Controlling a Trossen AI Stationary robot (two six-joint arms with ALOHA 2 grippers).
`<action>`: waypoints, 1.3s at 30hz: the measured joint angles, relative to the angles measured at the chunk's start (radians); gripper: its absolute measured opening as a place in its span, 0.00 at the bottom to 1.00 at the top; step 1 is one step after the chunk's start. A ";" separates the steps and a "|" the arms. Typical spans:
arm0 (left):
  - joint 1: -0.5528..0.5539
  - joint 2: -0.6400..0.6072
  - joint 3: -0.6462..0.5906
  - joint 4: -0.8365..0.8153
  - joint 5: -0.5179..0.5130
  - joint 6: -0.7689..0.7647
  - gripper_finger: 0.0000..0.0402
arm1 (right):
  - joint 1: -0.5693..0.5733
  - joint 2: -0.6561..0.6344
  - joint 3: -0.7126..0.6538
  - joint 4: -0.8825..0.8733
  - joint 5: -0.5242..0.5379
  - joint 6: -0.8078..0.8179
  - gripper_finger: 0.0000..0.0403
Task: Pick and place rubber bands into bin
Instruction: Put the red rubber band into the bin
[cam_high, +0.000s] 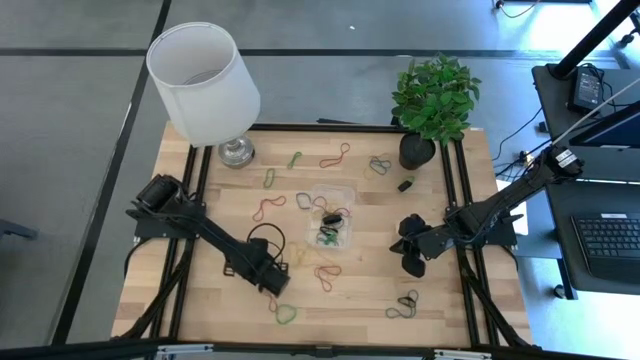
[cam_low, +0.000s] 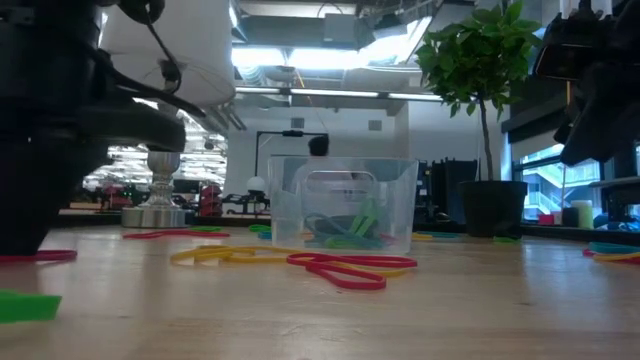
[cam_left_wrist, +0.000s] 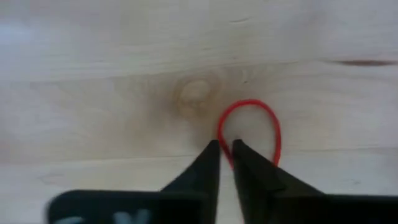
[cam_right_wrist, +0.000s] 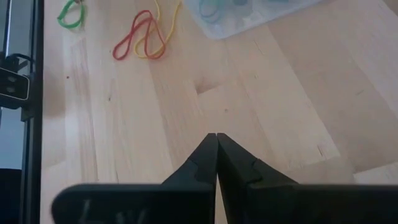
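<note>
Left gripper (cam_left_wrist: 225, 148) lowered to the table (cam_high: 200, 300) left of and nearer than the bin (cam_high: 335, 190), fingertips pinched on a red rubber band (cam_left_wrist: 250, 127). Right gripper (cam_right_wrist: 216, 138) clenched and empty, hovering right of the bin. Several bands inside the bin, others scattered around.

From overhead I get even, bright light on the bench (cam_high: 200, 300), with only soft, short shadows under the arms. My level view is backlit by glaring ceiling strips and a bright window on the right, so the near arm is a dark blur. The left wrist picture is soft and washed out.
</note>
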 joint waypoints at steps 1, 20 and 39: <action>0.000 0.000 0.000 -0.001 0.000 0.009 0.03 | 0.000 0.000 0.000 0.000 0.000 0.000 0.03; -0.013 -0.177 0.233 -0.259 -0.346 0.136 0.00 | 0.000 0.000 0.000 -0.001 0.000 -0.008 0.03; 0.301 -0.193 0.441 0.125 -0.550 0.966 0.00 | 0.000 0.000 0.000 0.024 0.000 -0.026 0.03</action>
